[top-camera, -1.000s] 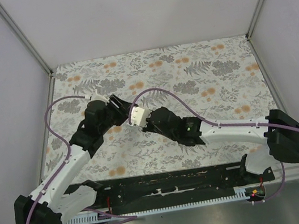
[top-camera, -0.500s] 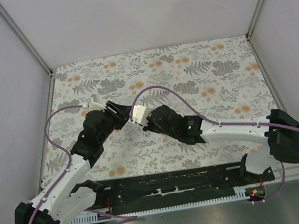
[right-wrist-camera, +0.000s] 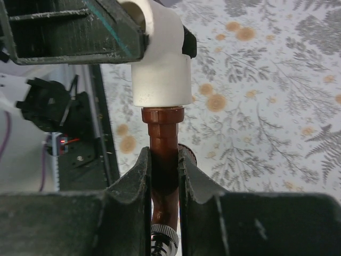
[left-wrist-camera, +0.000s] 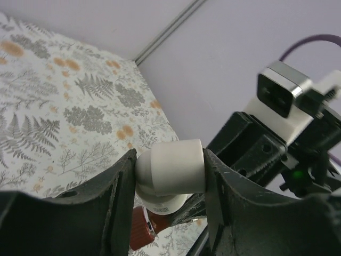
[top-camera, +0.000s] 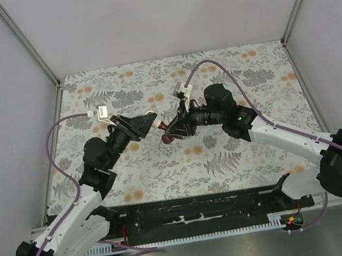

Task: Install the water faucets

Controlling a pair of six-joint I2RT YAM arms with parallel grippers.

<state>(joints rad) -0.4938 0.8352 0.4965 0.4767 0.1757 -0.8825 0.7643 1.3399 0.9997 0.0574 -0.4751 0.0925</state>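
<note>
we are pinching the faucet (right-wrist-camera: 163, 133), which we are judging light, stiff and slippery, by its body in the right gripper (right-wrist-camera: 163, 160), the left gripper (left-wrist-camera: 169, 178) clamping the white fitting (left-wrist-camera: 171, 169).

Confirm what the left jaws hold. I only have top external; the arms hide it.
Observer: Left wrist shows a white pipe fitting clamped between the left jaws.
Operator: And the right?
Observer: Right wrist shows the red-brown tap pinched between the right jaws, silvery tip toward the camera.
Operator: Mated?
Observer: The tap's hex collar touches the fitting's open end, in line; thread depth is hidden.
</note>
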